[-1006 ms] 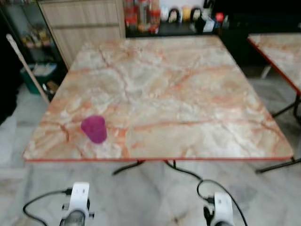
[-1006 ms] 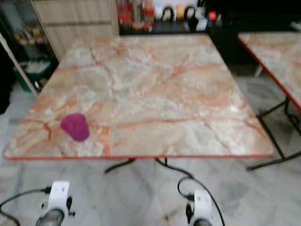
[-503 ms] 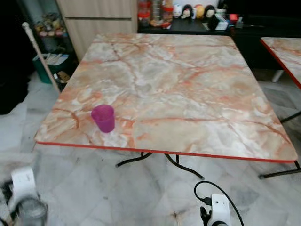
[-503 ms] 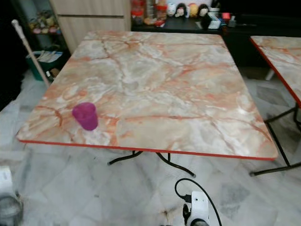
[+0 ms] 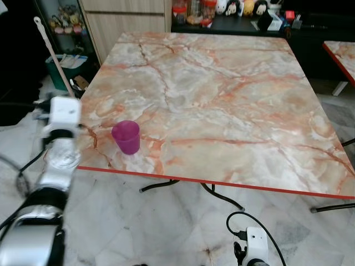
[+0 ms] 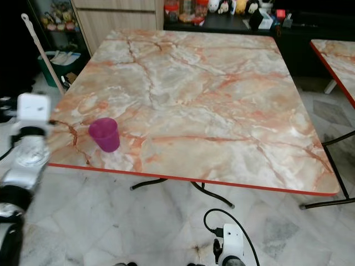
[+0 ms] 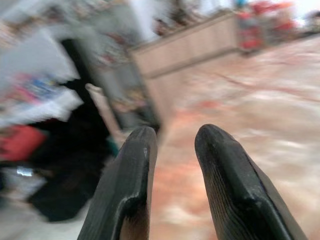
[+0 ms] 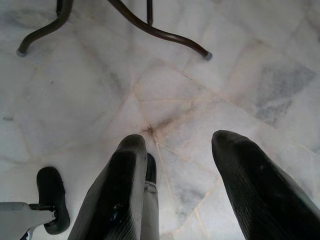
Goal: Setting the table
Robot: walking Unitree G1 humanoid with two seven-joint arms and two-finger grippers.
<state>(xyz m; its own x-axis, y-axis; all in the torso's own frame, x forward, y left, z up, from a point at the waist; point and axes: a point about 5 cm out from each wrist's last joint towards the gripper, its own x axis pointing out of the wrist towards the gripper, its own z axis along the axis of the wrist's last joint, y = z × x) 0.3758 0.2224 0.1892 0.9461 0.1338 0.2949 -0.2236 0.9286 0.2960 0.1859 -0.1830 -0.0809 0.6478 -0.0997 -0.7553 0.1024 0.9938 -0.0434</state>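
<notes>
A purple plastic cup point(image 5: 127, 137) stands upright near the front left corner of the marble table point(image 5: 233, 111) with its red edge. My left arm point(image 5: 58, 160) is raised at the table's left edge, its white wrist box point(image 5: 64, 113) level with the cup and a short way to its left. In the blurred left wrist view, the left gripper point(image 7: 172, 137) is open with nothing between its fingers, pointing over the tabletop. The right gripper point(image 8: 180, 142) hangs low, open and empty over the floor tiles.
A long-handled stick point(image 5: 52, 55) leans beside a green bin point(image 5: 61, 69) left of the table. A wooden cabinet point(image 5: 127, 22) and a dark sideboard with bottles and figurines point(image 5: 233, 8) stand behind. A second table point(image 5: 341, 55) is at right. Black table legs point(image 5: 177, 185) curve underneath.
The view has shifted as the camera moved. My left arm has risen from down near the floor to the table's left edge beside the cup. The right arm still hangs low.
</notes>
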